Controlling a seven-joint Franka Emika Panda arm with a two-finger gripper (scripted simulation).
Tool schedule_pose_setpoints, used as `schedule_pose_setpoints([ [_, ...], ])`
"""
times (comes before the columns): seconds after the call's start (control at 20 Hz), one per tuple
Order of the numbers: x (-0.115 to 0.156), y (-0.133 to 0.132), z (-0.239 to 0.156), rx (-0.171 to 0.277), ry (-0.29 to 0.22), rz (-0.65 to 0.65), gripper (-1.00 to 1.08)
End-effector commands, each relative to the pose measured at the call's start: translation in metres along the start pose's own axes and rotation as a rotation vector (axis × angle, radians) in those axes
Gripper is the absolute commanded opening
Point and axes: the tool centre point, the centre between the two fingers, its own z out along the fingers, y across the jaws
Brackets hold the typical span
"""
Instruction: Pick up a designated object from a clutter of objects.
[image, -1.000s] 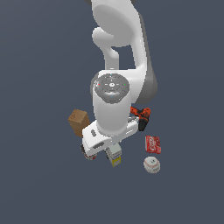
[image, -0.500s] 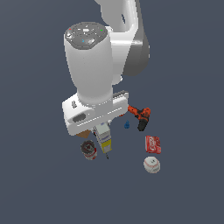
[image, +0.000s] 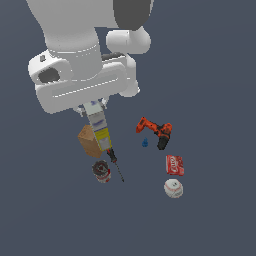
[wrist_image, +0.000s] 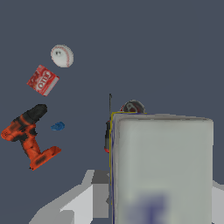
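Risen higher, pincer (image: 94, 107) clasps carton (image: 100, 127).

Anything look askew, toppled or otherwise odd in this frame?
Nothing looks damaged or spilled. The carton hangs tilted from the gripper, in front of the brown box in the exterior view. The drill lies on its side, as does the screwdriver; ordinary for clutter.
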Motion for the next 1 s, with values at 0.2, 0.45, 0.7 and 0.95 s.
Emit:
schedule_pose_setpoints([
  [0.2, -0.039, 0.016, -0.061, 0.001, 0.0, 0.0, -1.0],
  [0.45, -0.058, 0.026, -0.094, 0.0, -0.001, 0.0, -1.0],
  [0.7, -0.068, 0.032, -0.113, -0.001, -0.001, 0.0, -1.0],
  [0.95, -0.07, 0.034, -0.118, -0.002, -0.002, 0.0, -1.0],
])
